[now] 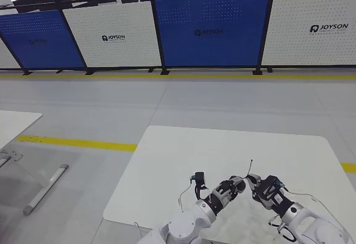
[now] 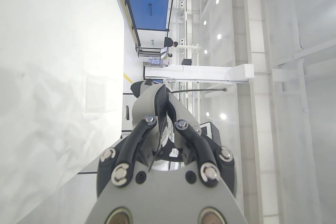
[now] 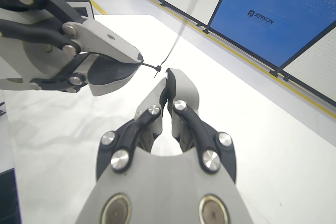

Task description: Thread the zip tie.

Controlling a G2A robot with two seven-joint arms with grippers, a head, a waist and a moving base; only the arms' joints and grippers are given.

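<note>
1 black plastic zip tie (image 3: 158, 68), held in air over white table (image 3: 236, 130), near robot-side edge, mid-width. Left gripper (image 3: 138, 64) clenched on strap just beside head; long tail free, pointing up. Right gripper (image 3: 167, 74) clenched, tips just beside head, no hold on tie visible. Likely light, springy, slick: pinch tail near head, on flat faces. 2 grippers, 1 table.

We see a thin black zip tie (image 3: 158, 68) held in the air above the white surface (image 3: 236, 117), one end pinched in the closed jaws of the left gripper (image 3: 140, 62). Just past those jaws a small block sits on the strap. A short stub points down from it, and the long remainder curves upward.
</note>
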